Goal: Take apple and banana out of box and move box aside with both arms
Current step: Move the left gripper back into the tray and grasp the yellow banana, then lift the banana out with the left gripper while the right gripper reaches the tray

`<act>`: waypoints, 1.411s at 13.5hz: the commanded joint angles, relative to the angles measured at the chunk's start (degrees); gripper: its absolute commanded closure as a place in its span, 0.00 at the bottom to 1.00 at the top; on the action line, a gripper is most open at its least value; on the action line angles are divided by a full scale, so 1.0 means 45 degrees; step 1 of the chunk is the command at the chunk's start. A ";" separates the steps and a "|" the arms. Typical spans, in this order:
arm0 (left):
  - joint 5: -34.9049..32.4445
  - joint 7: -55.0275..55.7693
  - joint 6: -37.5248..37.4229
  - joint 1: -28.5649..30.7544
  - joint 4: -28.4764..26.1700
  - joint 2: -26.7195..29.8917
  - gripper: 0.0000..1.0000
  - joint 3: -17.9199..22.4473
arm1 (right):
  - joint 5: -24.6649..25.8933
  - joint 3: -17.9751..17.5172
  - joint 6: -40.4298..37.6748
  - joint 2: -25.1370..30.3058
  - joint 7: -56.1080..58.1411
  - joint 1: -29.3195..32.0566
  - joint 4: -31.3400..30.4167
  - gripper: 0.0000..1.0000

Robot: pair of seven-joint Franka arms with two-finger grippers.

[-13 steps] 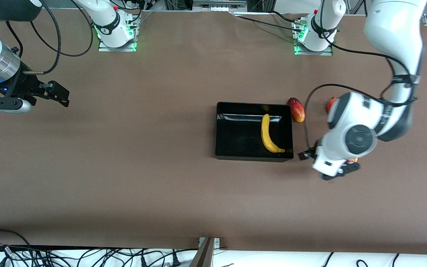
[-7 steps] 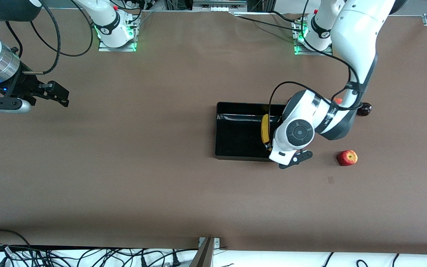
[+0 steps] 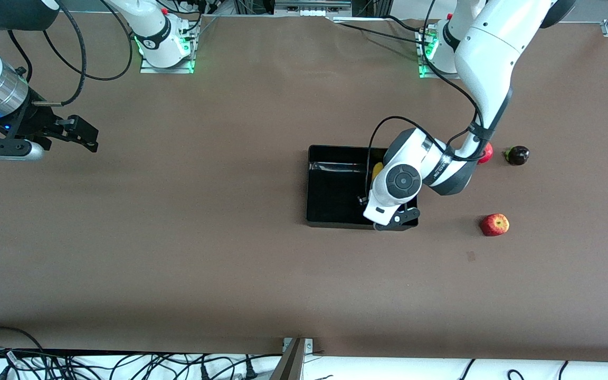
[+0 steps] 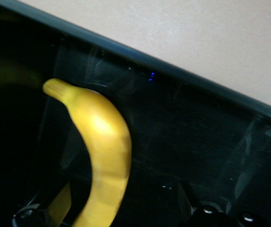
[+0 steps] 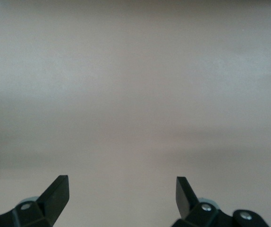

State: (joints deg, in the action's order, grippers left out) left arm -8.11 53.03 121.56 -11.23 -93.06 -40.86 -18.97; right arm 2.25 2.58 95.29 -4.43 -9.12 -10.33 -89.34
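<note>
The black tray (image 3: 335, 184) lies mid-table. The yellow banana (image 3: 377, 169) lies in it, mostly hidden under my left arm; the left wrist view shows it (image 4: 102, 142) on the tray floor against the tray's wall (image 4: 173, 71). My left gripper (image 3: 395, 219) hangs low over the tray's corner nearest the front camera at the left arm's end, open, and in the left wrist view (image 4: 121, 201) the banana passes between its fingers. The red-yellow apple (image 3: 494, 224) sits on the table toward the left arm's end. My right gripper (image 3: 74, 134) waits open and empty (image 5: 122, 189) over bare table.
A red pomegranate (image 3: 486, 153) peeks out from under the left arm, with a small dark round fruit (image 3: 518, 155) beside it. The mango is hidden. Cables lie along the table's front edge.
My left arm has swung from over the apple to over the tray and the banana. The apple stays uncovered on the table. The right arm has not moved.
</note>
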 commanded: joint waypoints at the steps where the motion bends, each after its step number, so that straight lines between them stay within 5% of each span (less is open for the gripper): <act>1: -0.0344 0.0169 0.1362 0.0035 -0.1114 0.0252 0.00 -0.0178 | 0.0124 -0.0086 -0.0121 0.0066 -0.0084 0.0127 0.0087 0.00; 9: -0.1362 0.0892 0.2752 0.0132 -0.1449 -0.0373 0.02 -0.0178 | 0.0144 -0.0086 -0.0101 0.0066 -0.0064 0.0107 0.0087 0.00; 11: -0.1362 0.0892 0.2811 0.0152 -0.1449 -0.0431 0.44 -0.0178 | 0.0144 -0.0086 -0.0082 0.0066 -0.0045 0.0107 0.0087 0.00; 13: -0.1653 0.0931 0.2811 0.0132 -0.1469 -0.0432 1.00 -0.0178 | 0.0182 -0.0086 -0.0082 0.0066 -0.0025 0.0107 0.0087 0.00; 19: -0.1831 0.0932 0.1136 0.0423 -0.1352 0.0444 1.00 -0.0800 | 0.0241 -0.0086 -0.0257 0.0144 0.0033 0.0049 0.0243 0.00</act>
State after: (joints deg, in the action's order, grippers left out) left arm -14.93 56.35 131.08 -10.80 -98.96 -41.68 -20.50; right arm 2.25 2.51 95.26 -4.40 -9.11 -10.31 -89.09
